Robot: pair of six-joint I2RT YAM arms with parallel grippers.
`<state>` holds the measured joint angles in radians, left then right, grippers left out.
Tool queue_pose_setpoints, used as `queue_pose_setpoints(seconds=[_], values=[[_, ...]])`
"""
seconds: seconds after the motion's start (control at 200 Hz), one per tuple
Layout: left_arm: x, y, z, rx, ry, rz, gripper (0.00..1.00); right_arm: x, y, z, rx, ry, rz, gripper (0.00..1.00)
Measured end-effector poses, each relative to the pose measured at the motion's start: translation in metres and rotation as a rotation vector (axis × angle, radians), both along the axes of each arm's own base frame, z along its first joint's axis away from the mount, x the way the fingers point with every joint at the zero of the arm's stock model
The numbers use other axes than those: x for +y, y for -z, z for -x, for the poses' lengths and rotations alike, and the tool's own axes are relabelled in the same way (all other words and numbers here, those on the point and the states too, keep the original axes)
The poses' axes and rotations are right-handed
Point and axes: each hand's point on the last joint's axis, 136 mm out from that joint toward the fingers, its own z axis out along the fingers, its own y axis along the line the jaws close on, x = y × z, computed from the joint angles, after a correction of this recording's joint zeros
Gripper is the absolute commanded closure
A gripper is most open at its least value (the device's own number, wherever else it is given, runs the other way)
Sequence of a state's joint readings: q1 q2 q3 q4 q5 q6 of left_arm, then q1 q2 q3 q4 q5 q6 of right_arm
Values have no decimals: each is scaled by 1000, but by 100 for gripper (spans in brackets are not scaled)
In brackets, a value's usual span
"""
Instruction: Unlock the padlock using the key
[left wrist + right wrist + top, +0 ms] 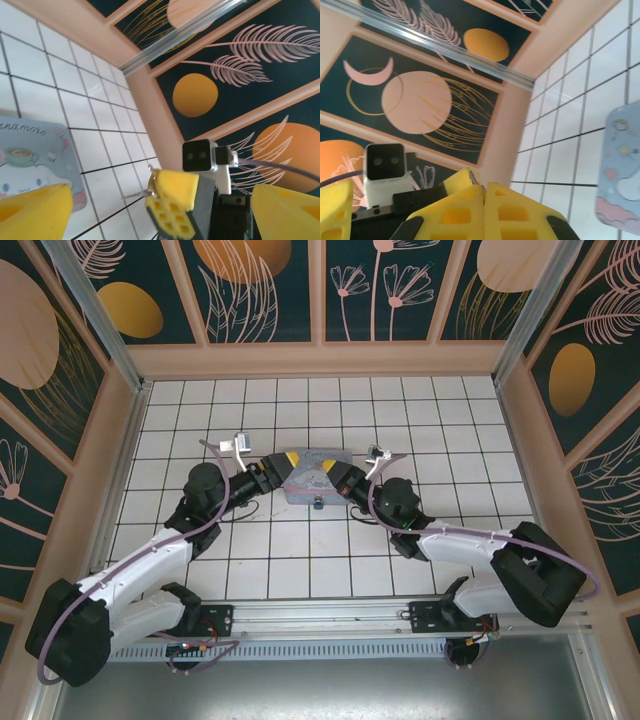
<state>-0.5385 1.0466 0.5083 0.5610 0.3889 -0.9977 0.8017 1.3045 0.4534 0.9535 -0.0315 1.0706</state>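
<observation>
Left claw (281, 468) spread wide, nothing held between yellow fingers (31, 214); poised over left end of tin (312, 472). Right claw (335, 478) pressed together over right end of tin, tips turned toward left claw. Thin metal key (152, 181) pinched, sliver seen poking out of tips. Teal padlock (315, 502) seen just beside tin's edge nearest arm bases, apart from both claws. Tin laid flat on white tiled floor (250, 560), cartoon lid up. Patterned walls (260, 290) set around floor.
</observation>
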Motion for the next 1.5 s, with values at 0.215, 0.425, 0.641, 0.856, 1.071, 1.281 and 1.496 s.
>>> queue_pose_setpoints(seconds=[0.215, 0.425, 0.641, 0.856, 1.071, 1.281, 1.496], values=[[4, 44, 6, 54, 8, -137, 8, -17, 14, -12, 49, 23, 81, 100], [12, 98, 20, 140, 19, -215, 8, -28, 25, -19, 91, 47, 114, 100], [13, 130, 26, 189, 43, -267, 13, -30, 27, -33, 107, 49, 120, 100], [-3, 148, 34, 187, 110, -301, 22, -26, 43, -42, 141, 24, 138, 100], [-20, 168, 44, 144, 164, -382, 27, -23, 52, -46, 151, 1, 131, 100], [-23, 187, 37, 108, 152, -446, 30, -18, 62, -48, 161, -18, 130, 100], [-33, 201, 30, 77, 164, -483, 34, -20, 63, -54, 159, -20, 103, 100]])
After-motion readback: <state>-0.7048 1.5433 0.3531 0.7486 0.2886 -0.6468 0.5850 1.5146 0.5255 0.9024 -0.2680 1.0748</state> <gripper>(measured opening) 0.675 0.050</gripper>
